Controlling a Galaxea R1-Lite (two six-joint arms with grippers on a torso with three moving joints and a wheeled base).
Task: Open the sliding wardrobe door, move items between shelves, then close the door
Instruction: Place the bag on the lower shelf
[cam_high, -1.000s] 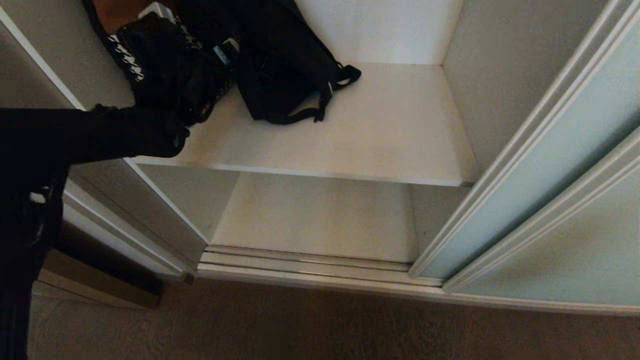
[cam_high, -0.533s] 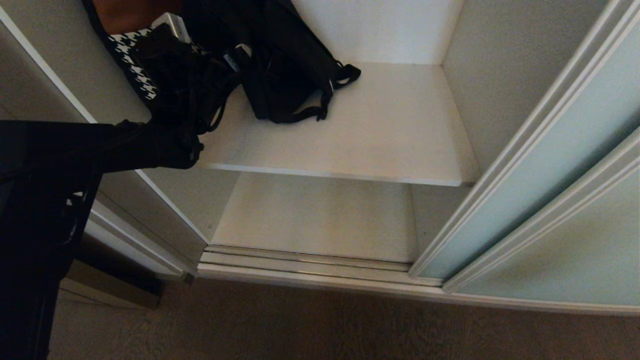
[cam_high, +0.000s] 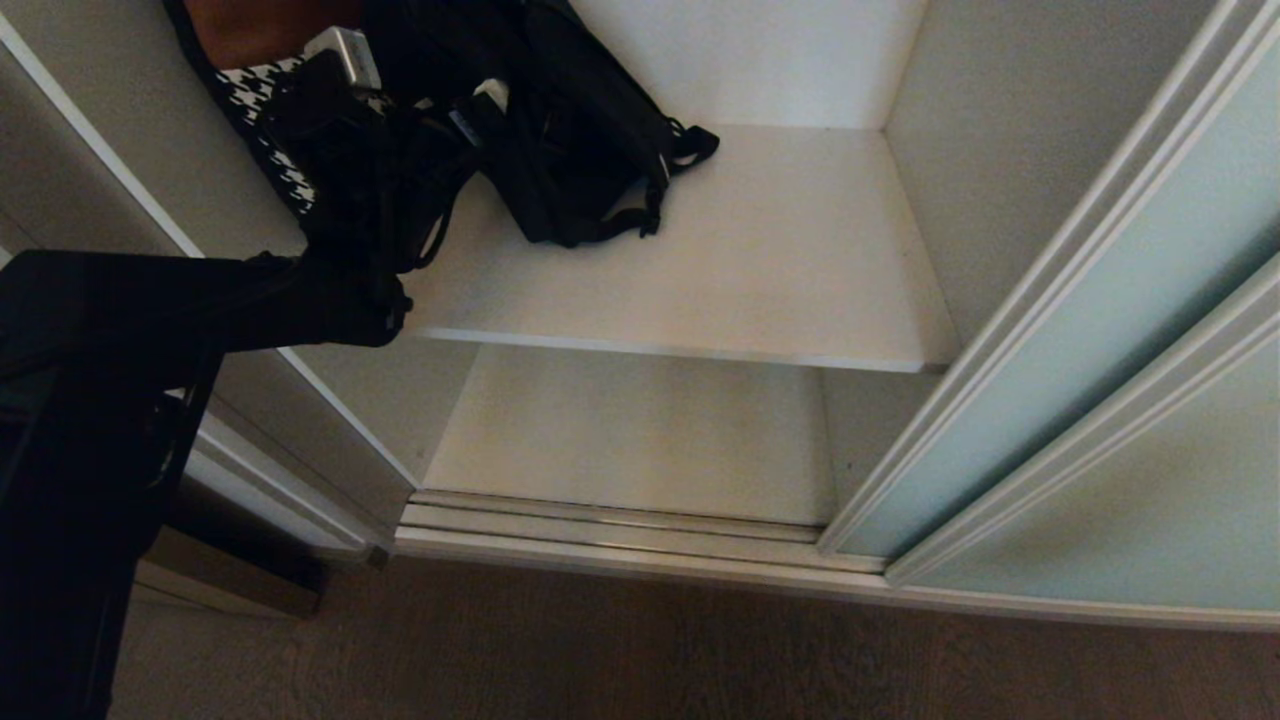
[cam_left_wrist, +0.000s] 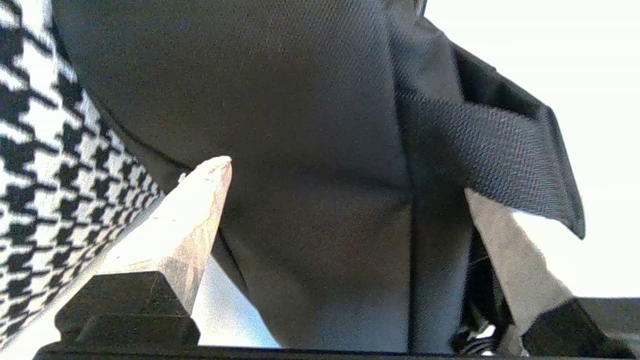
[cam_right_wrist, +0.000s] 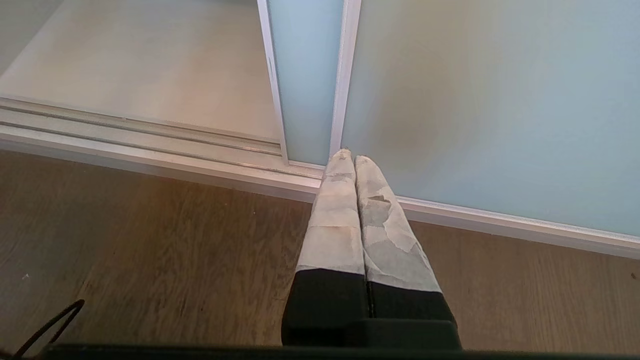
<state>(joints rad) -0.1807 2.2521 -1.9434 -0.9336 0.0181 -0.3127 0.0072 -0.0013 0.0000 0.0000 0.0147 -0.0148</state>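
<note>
1. A black bag lies on the upper shelf of the wardrobe, at the shelf's back left part, with its straps trailing toward the middle of the shelf.
2. The top of the bag is cut off by the edge of the head view, so its full shape cannot be made out.
3. Left of it the dark left gripper shows against a black-and-white houndstooth cloth; where one dark thing ends and the other begins is hard to tell.
4. The left gripper is over the left part of the upper shelf, its fingers spread wide on either side of black fabric, not clamped on it.
5. In the head view the left arm reaches in level from the left, and a pale fingertip shows against the black bag there.
6. The lower shelf lies below the upper one.
7. The sliding door stands pushed to the right of the shelves.
8. The right gripper hangs low over the wood floor, by the door's bottom rail, its fingers pressed together and holding nothing.
</note>
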